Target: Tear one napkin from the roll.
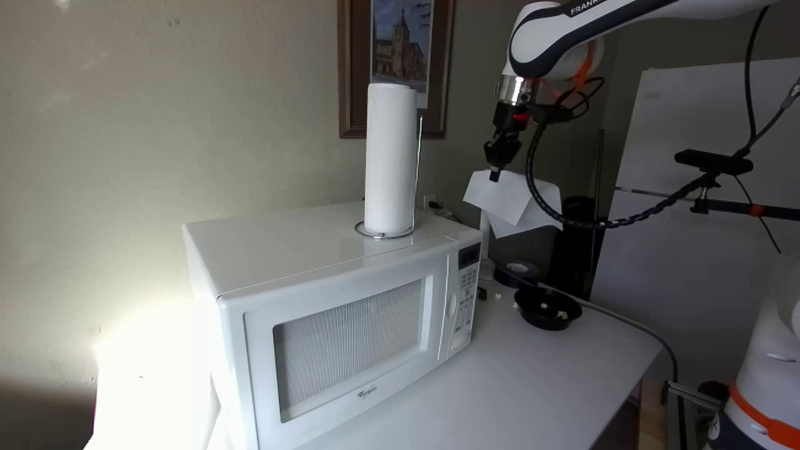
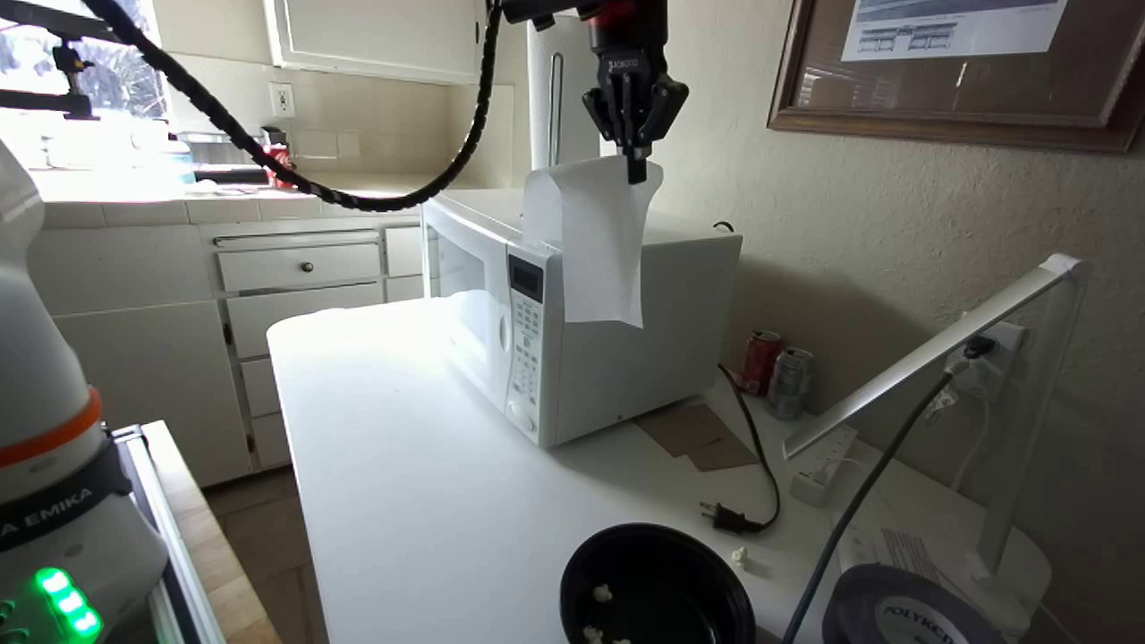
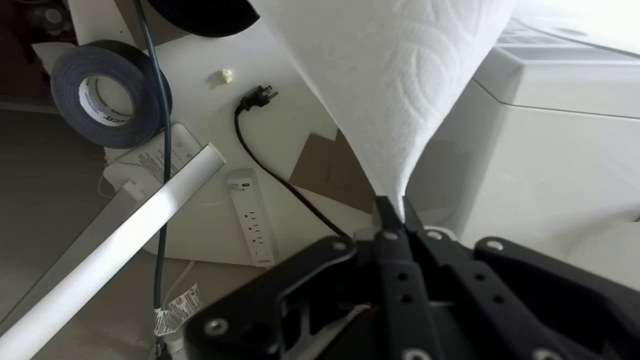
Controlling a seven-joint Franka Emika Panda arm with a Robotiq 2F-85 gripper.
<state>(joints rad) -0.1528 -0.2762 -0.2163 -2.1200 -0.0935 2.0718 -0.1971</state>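
The roll is a tall white cylinder standing upright on a wire holder on top of the microwave; it also shows partly in an exterior view behind the napkin and gripper. The napkin is a floppy white sheet hanging apart from the roll; it also shows in an exterior view and in the wrist view. My gripper is shut on the napkin's pinched upper edge; its fingertips also show in an exterior view and in the wrist view. The napkin hangs above the table beside the microwave.
The white microwave stands on the white table. A black bowl with popcorn, a tape roll, a desk lamp, a black plug cord, a power strip and two cans are nearby.
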